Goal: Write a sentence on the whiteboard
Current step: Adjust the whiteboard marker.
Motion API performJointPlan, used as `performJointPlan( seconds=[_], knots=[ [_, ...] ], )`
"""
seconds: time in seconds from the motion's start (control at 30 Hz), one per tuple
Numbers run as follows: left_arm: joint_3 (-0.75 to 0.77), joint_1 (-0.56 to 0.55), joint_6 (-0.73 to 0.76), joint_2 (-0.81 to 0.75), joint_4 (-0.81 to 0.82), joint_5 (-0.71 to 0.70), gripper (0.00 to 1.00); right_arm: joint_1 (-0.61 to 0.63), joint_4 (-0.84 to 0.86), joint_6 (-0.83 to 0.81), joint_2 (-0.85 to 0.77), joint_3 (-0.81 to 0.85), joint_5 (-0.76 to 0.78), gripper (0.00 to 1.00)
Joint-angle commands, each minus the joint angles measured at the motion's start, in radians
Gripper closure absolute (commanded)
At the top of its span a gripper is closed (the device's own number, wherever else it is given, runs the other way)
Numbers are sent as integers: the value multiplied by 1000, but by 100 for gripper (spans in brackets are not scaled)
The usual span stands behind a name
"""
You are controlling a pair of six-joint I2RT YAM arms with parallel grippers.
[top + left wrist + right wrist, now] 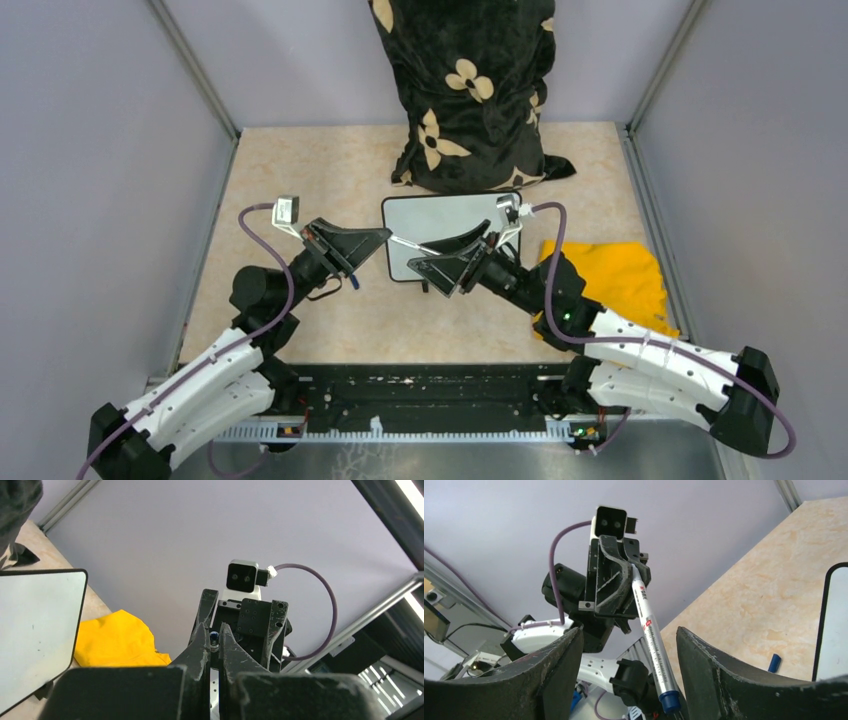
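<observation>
The whiteboard (440, 212) lies flat mid-table with a blank face; no sentence shows on it. Its corner appears in the left wrist view (35, 630), and its edge in the right wrist view (835, 630). My left gripper (375, 238) (214, 630) hovers left of the board, shut on one end of a white marker (410, 244) (649, 627). The marker's blue end (670, 700) reaches between the fingers of my right gripper (440, 252) (628, 632), which stands open over the board's near edge, with gaps on both sides of the barrel.
A small blue cap (357, 283) (775, 662) lies on the table near the board's left side. A yellow cloth (610, 275) (115, 637) sits right of the board. A black floral bag (470, 90) stands behind it. Grey walls enclose the table.
</observation>
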Motion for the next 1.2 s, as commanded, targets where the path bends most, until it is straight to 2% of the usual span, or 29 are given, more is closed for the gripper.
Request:
performJointPlan(
  seconds=[0.0,0.27,0.47,0.67,1.17],
  knots=[
    [-20,-5,-107,1,78,-104,100,-9,134,55,35,66,23,34],
    [-38,-6,-155,0,71,-164,100,-17,188,91,89,81,59,44],
    [-25,-8,-141,4,39,-163,100,-18,152,95,127,114,78,49],
    [-23,-11,-141,12,19,-160,100,-22,121,106,156,140,98,61],
    [-20,-18,-145,32,16,-141,100,-34,119,125,165,132,102,64]
  ],
)
